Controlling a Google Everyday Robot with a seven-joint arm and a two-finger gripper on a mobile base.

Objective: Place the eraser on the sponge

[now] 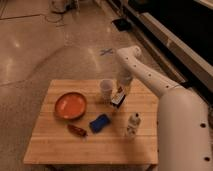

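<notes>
Gripper (122, 91) clasps the eraser (118, 99) just beside a white cup (106, 90), over the desk (55, 145); the blue sponge (99, 123) lies nearby.

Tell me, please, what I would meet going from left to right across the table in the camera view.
The orange plate, blue sponge, eraser with the gripper right above it, white bottle. The cup and the brown oblong thing overlap these sideways, so they are left out.
</notes>
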